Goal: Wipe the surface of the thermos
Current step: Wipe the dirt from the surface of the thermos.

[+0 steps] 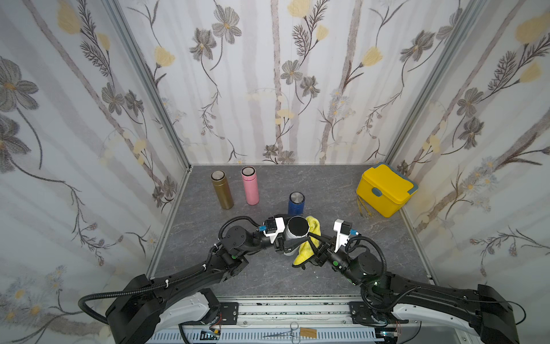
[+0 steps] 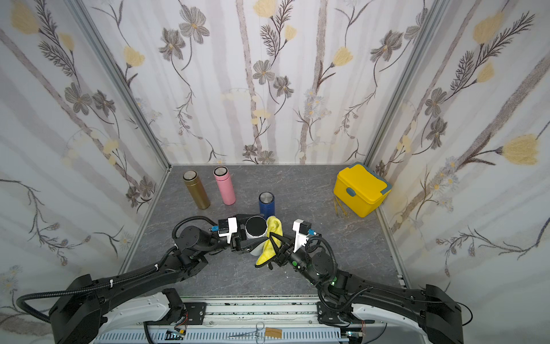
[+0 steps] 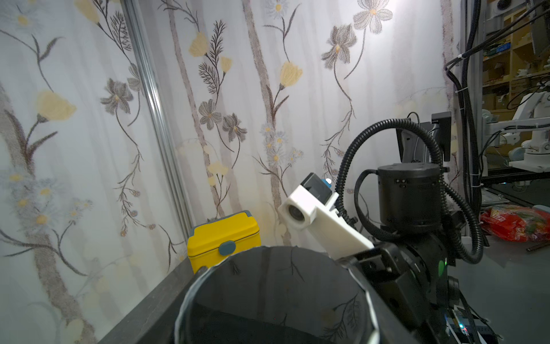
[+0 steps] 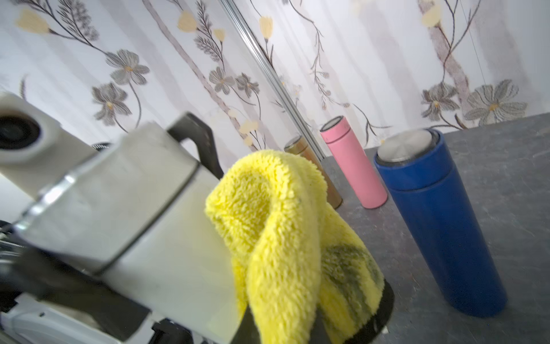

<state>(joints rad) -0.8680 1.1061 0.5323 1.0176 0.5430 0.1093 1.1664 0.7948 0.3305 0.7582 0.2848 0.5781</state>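
While clamped on white thermos [image 1: 293,236] at lower center of frame in both top views, left end effector [image 1: 285,242] clenched around its body, black lid up. Right end effector [image 1: 311,242] clenched on yellow cloth [image 1: 306,241], pressed against thermos side. Behind on grey counter [image 1: 327,268]: blue thermos [image 1: 296,204], pink thermos [image 1: 250,186], gold thermos [image 1: 222,189]; yellow box [image 1: 385,190] at right.

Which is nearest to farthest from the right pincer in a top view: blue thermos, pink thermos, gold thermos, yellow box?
1. Blue cylindrical thermos, just behind the right pincer.
2. Pink cylindrical thermos, back left.
3. Yellow plastic box and gold metal thermos: too close to call.
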